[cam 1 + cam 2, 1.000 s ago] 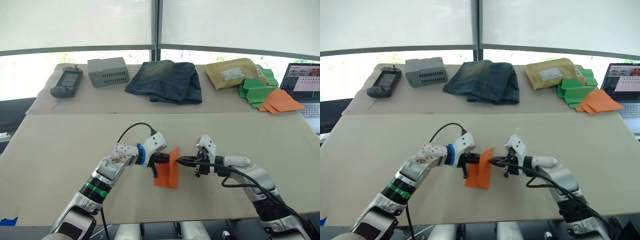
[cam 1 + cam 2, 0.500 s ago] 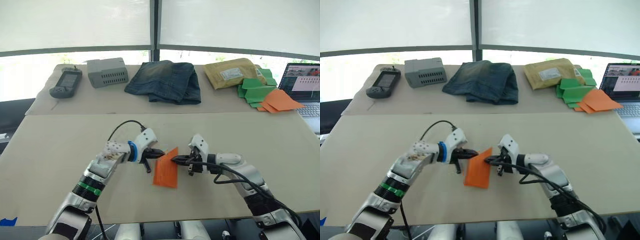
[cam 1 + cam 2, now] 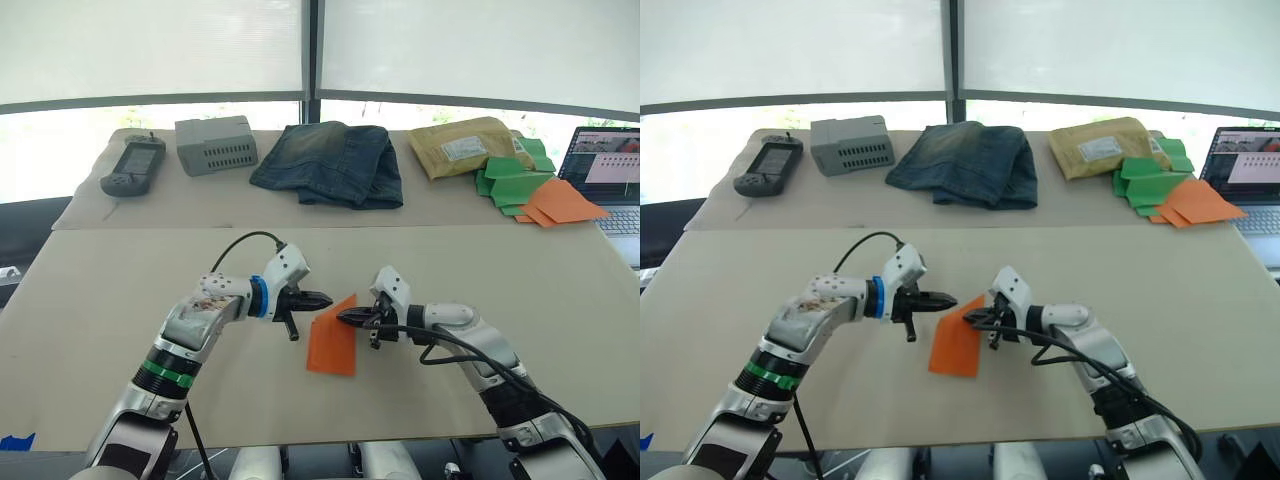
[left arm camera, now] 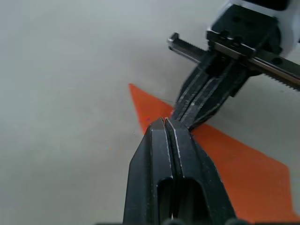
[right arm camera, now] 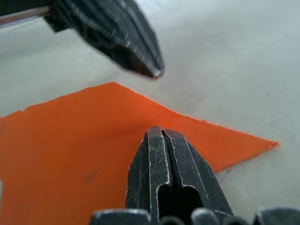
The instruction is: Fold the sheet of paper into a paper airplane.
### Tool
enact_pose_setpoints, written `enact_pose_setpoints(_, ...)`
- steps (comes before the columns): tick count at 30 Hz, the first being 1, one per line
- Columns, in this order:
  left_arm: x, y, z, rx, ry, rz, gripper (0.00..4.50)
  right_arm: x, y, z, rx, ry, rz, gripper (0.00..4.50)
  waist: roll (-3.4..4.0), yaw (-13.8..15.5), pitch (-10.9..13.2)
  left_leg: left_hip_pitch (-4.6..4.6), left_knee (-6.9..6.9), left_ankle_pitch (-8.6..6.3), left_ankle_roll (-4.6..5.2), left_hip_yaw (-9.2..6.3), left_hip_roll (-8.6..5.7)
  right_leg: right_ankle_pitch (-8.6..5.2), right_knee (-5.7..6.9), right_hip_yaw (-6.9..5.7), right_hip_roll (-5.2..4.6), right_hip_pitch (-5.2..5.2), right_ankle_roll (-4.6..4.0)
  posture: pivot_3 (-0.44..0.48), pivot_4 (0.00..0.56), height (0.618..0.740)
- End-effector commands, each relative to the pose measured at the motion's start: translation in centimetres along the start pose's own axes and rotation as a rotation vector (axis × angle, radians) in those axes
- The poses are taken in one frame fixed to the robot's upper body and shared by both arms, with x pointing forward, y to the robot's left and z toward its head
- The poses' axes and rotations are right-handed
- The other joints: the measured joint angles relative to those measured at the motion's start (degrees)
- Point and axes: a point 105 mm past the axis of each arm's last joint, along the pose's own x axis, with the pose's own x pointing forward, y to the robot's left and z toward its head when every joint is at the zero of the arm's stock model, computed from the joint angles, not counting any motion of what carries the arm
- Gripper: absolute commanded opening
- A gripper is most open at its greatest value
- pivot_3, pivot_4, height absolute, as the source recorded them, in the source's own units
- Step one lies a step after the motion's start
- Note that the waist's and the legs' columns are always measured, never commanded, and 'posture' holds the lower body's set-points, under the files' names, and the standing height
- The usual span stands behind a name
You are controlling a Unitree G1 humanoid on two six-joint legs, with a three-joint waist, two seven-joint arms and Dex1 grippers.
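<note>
Two grippers closed: right gripper (image 3: 342, 317) pressing the paper near its far corner against the worktop (image 3: 120, 290), left gripper (image 3: 325, 298) shut empty just beside it; likely mid-fold, so next reopen left and take an edge.

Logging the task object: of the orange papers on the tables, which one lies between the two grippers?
The bright orange sheet of paper on the near table, between both grippers. The paler orange folded papers lie by the laptop.
</note>
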Motion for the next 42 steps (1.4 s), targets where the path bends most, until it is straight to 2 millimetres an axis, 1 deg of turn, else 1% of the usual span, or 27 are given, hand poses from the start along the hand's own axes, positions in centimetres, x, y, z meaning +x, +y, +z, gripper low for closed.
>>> enact_pose_setpoints(1,0.3,-0.2,-1.4,0.065,0.095,-0.002,0.05,-0.3,-0.5,-2.2,0.054,0.066,-0.05,0.0,0.0,0.1,0.0,0.01,0.01,0.0,0.0,0.0,0.0,-0.01,0.02,0.0,0.0,0.0,-0.01,0.0,0.15,0.722)
enact_pose_setpoints(4,0.4,0.0,-4.0,0.099,0.202,0.007,0.05,-0.5,-0.5,-2.0,0.053,0.052,-0.057,0.0,-0.02,0.2,0.0,0.01,0.01,0.0,-0.01,-0.01,-0.03,-0.03,0.02,-0.01,0.01,0.01,-0.03,0.0,0.15,0.722)
enact_pose_setpoints(6,0.7,-0.2,-5.0,0.077,0.214,0.0,0.05,-0.5,-0.7,-2.2,0.033,0.052,-0.074,0.0,-0.01,0.2,0.0,0.1,0.01,0.0,-0.01,-0.03,0.0,-0.07,0.0,0.0,-0.02,0.09,-0.09,0.0,0.15,0.722)
enact_pose_setpoints(8,0.9,-0.5,-5.2,0.058,0.2,-0.005,0.05,-0.5,-0.9,-2.2,0.038,0.043,-0.087,0.0,-0.01,0.2,0.0,0.11,0.01,0.0,-0.01,-0.01,0.0,-0.08,0.01,0.0,-0.07,0.1,-0.1,0.0,0.15,0.722)
enact_pose_setpoints(11,1.1,-0.6,-5.2,0.052,0.192,0.002,0.05,-0.6,-2.4,-1.8,0.042,0.018,-0.153,0.0,-0.04,0.2,-0.1,0.19,0.04,0.0,-0.01,-0.01,0.0,-0.1,0.0,0.0,-0.09,0.16,-0.14,0.0,0.15,0.722)
enact_pose_setpoints(13,1.2,-0.8,-5.2,0.05,0.189,0.0,0.05,-1.0,-3.6,-1.6,0.037,-0.001,-0.211,0.0,-0.04,0.3,-0.1,0.22,0.05,0.0,-0.01,0.01,-0.01,-0.2,0.01,0.01,-0.14,0.18,-0.31,0.0,0.15,0.722)
enact_pose_setpoints(18,1.0,-1.0,-5.4,0.042,0.189,0.003,0.05,-1.2,-5.3,-1.0,0.014,-0.022,-0.266,0.0,-0.04,0.3,-0.1,0.22,0.07,0.01,-0.01,0.02,-0.01,-0.19,0.01,0.02,-0.14,0.19,-0.29,0.0,0.15,0.722)
enact_pose_setpoints(20,0.9,-1.0,-5.5,0.037,0.19,0.006,0.05,-1.1,-5.6,-0.9,0.01,-0.02,-0.271,0.0,-0.04,0.3,-0.1,0.21,0.04,0.01,-0.01,0.03,-0.01,-0.05,0.02,0.02,-0.14,0.18,-0.05,0.0,0.15,0.722)
enact_pose_setpoints(22,0.9,-1.1,-5.6,0.03,0.19,0.01,0.05,-1.0,-5.5,-1.0,-0.002,-0.009,-0.251,0.0,-0.04,0.3,-0.1,0.17,0.04,0.01,-0.01,0.03,-0.02,-0.05,0.01,0.02,-0.13,0.16,-0.03,0.0,0.15,0.722)
enact_pose_setpoints(28,0.9,-1.2,-5.7,0.017,0.18,0.022,0.05,-0.8,-3.1,-1.6,-0.023,-0.016,-0.154,0.0,-0.02,0.3,-0.1,0.14,-0.05,0.0,-0.01,-0.03,-0.02,-0.16,0.0,0.0,-0.13,0.15,0.07,0.0,0.15,0.722)
enact_pose_setpoints(33,1.3,-1.1,-5.5,0.024,0.176,0.014,0.05,-1.1,-1.6,-2.7,-0.041,-0.003,-0.107,0.0,-0.01,0.4,-0.1,0.1,-0.12,-0.02,-0.01,-0.04,-0.04,-0.24,-0.01,-0.01,-0.15,0.13,0.11,0.0,0.15,0.722)
enact_pose_setpoints(34,1.4,-1.1,-5.4,0.026,0.175,0.01,0.05,-1.2,-1.2,-3.0,-0.068,0.013,-0.094,0.0,-0.02,0.4,-0.1,0.1,-0.12,-0.02,-0.01,-0.04,-0.04,-0.25,-0.02,-0.01,-0.16,0.14,0.11,0.0,0.15,0.722)
enact_pose_setpoints(37,1.5,-1.1,-5.3,0.029,0.174,0.006,0.05,-1.2,-0.9,-3.1,-0.105,0.017,-0.094,0.0,-0.04,0.3,-0.1,0.11,-0.12,-0.03,-0.01,-0.03,-0.05,-0.26,-0.03,-0.01,-0.16,0.15,0.12,0.0,0.15,0.722)
enact_pose_setpoints(39,1.6,-1.1,-5.2,0.032,0.174,0.002,0.05,-1.1,-1.4,-2.4,-0.12,-0.016,-0.128,0.0,-0.04,0.3,-0.1,0.13,-0.11,-0.03,-0.01,-0.03,-0.04,-0.27,-0.02,-0.02,-0.15,0.15,0.11,0.0,0.15,0.722)
enact_pose_setpoints(41,1.7,-1.1,-5.2,0.036,0.174,-0.005,0.05,-1.2,-2.3,-1.1,-0.139,-0.067,-0.183,0.0,-0.04,0.3,-0.1,0.16,-0.11,-0.03,-0.01,-0.04,-0.03,-0.28,-0.01,-0.02,-0.14,0.16,0.08,0.0,0.15,0.722)
enact_pose_setpoints(42,1.8,-1.1,-5.2,0.038,0.175,-0.009,0.05,-1.5,-2.9,-0.1,-0.163,-0.097,-0.218,0.0,-0.04,0.3,-0.1,0.16,-0.11,-0.03,-0.02,-0.04,-0.03,-0.29,-0.01,-0.02,-0.14,0.16,0.06,0.0,0.15,0.722)
